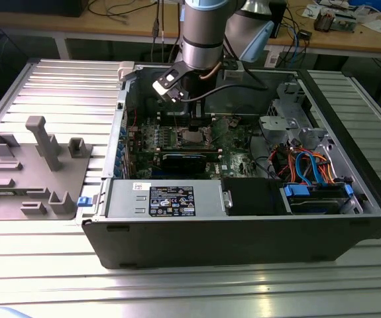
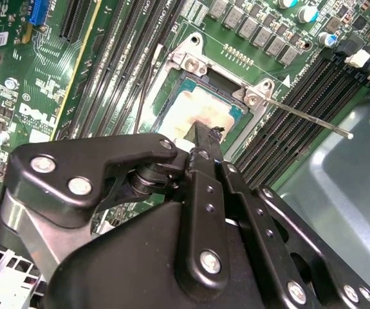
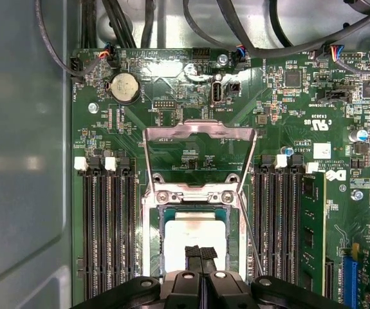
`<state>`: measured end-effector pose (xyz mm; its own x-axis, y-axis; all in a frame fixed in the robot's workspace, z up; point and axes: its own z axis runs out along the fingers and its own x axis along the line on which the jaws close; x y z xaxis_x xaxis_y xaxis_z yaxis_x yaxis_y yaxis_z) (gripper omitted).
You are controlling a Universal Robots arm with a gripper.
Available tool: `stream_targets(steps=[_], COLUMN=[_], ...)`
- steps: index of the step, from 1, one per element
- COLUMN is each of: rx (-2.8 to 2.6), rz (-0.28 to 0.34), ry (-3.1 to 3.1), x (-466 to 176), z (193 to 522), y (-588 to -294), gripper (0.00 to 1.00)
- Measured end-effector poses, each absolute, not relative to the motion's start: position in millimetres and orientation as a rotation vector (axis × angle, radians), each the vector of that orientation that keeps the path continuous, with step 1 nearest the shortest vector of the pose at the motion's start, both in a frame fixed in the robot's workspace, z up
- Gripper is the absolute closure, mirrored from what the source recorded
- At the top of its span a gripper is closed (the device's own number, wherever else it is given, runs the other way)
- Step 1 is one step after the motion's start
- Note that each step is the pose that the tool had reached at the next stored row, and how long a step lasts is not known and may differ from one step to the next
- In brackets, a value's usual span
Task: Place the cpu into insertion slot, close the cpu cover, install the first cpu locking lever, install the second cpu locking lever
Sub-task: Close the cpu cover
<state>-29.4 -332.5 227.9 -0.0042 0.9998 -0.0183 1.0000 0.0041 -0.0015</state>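
Just above the centre of the exterior view, the gripper (image 1: 195,122) hangs inside the case, its fingers pressed together right over the cpu (image 3: 194,233). The cpu lies in the insertion slot (image 3: 152,233), and the cpu cover (image 3: 199,132) stands swung open.

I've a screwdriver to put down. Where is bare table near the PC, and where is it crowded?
Bare slatted table: in front of the computer case and beyond the grey fixture at the exterior view's left. Inside the case is crowded: the gripper hangs over the insertion slot, and cables fill the case's right part in the exterior view.
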Motion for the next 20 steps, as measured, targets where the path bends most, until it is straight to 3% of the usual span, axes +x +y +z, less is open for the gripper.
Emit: stream_targets(steps=[20], rx=[2.208], rz=[-0.022], ry=[2.218], x=[-29], z=[243], y=[-333], gripper=[0.89])
